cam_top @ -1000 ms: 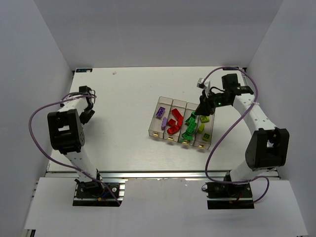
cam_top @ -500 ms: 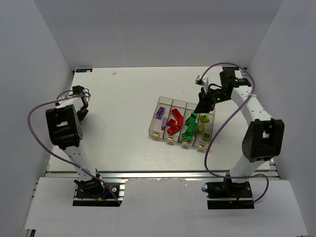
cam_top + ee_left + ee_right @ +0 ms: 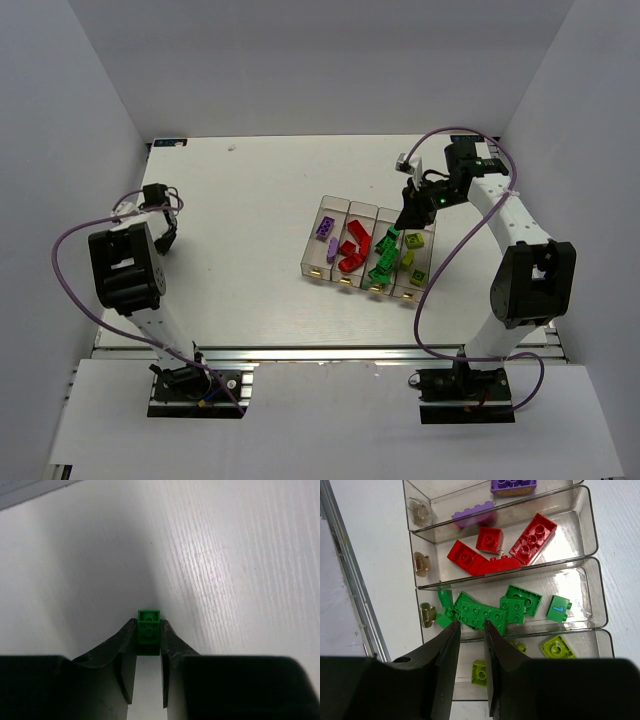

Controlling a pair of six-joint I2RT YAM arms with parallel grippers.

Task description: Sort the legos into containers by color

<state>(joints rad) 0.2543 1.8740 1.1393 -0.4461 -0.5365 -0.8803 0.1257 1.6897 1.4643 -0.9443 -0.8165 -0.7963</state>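
From above, I see my left claw (image 3: 164, 240) near the desk's (image 3: 250, 180) left edge and my right claw (image 3: 404, 220) over the bins (image 3: 317, 256). On the left wrist, the claw pinches a green brick (image 3: 149, 622). On the right wrist, the jaws sit slightly apart, empty, above the bin of green bricks (image 3: 485, 612).

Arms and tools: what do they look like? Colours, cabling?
Identical: left arm and right arm have white links, black joint housings, a purple cable looping off each. The left tool and right tool each have two matte-black tapered fingers.
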